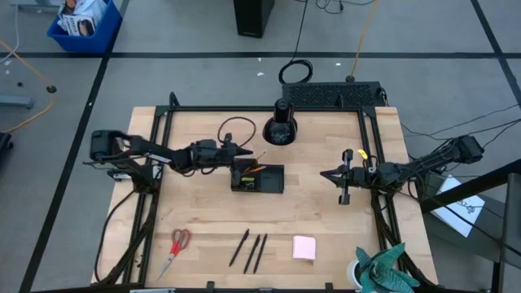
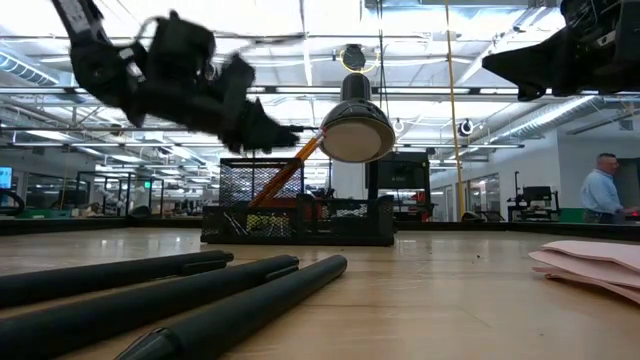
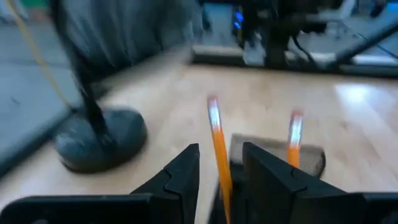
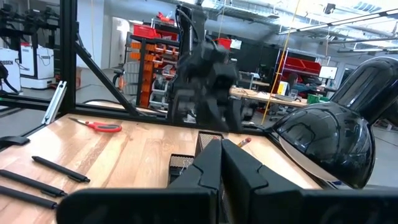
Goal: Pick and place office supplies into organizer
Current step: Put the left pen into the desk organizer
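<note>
The black organizer (image 1: 273,181) sits mid-table, and two orange pencils lean in its taller end. My left gripper (image 1: 247,153) hovers just above that end, open. In its wrist view the left gripper (image 3: 221,149) has one pencil (image 3: 216,130) rising through the gap with space on both sides. The second pencil (image 3: 295,140) stands beside it. In the low view the left gripper (image 2: 290,130) is by the pencil's (image 2: 300,160) upper end. My right gripper (image 1: 326,173) waits shut and empty right of the organizer. Red-handled scissors (image 1: 177,244), three black pens (image 1: 248,251) and the pink pad (image 1: 304,247) lie near the front edge.
A round black cone-shaped object (image 1: 281,130) stands just behind the organizer, close to my left gripper, with a cable loop (image 1: 232,129) beside it. Black frame rails (image 1: 163,130) run along the table's left, right and far sides. Bare wood lies between the organizer and the front row of supplies.
</note>
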Available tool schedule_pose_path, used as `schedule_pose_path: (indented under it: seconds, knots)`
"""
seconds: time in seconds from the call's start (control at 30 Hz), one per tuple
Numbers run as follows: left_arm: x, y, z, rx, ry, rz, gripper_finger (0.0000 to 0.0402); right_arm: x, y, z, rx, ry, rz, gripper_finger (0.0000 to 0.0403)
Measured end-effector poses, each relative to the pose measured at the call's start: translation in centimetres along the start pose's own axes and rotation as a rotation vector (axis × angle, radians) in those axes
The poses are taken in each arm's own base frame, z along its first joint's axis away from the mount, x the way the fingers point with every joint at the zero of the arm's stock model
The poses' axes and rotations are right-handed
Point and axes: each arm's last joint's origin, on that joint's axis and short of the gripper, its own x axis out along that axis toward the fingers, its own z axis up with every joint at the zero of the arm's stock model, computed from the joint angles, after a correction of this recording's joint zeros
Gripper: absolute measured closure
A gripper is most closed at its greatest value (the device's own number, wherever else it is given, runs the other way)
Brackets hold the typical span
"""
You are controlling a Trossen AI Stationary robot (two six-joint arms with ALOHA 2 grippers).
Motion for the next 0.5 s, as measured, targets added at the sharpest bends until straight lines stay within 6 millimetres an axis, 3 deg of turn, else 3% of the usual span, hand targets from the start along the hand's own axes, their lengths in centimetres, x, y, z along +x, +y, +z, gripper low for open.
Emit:
schedule_pose_path:
  seconds: [0.13, 0.3, 0.5]
  knots:
    - [-2.0, -1.2, 3.6, 0.029, -0.042, 0.125, 0.0273, 0.0, 0.0, 0.0, 0.000, 0.002, 0.001, 0.0399]
    - [-4.8, -4.2, 8.3, 0.006, 0.133, 0.232, 0.0273, 0.0, 0.0, -0.1, 0.004, 0.006, 0.002, 0.0399]
    - [-6.5, -9.1, 9.5, -0.140, 0.403, 0.212, 0.0273, 0.0, 0.0, -0.1, 0.021, 0.005, 0.001, 0.0399]
